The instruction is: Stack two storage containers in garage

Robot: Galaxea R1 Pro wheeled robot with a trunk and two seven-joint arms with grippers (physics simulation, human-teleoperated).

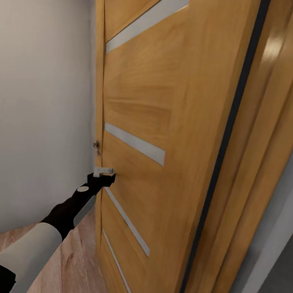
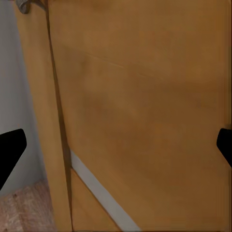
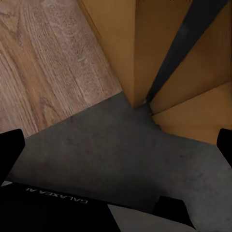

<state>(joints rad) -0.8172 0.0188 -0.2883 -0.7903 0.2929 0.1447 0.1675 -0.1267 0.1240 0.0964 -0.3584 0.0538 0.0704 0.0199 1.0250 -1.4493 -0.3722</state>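
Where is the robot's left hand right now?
In the head view, the left gripper is against the wooden door, just below its handle.

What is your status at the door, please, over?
Left gripper open, against the wooden door below its handle. Right gripper open, empty, above the grey concrete floor. Door ajar, partly blocking the way.

We are reading one piece of lettering: in the right wrist view, white capitals "GALAXEA AI" are showing upside down on a black part of the robot's body [image 3: 53, 205], low above the grey concrete floor [image 3: 111, 145]. We are finding nothing else readable.
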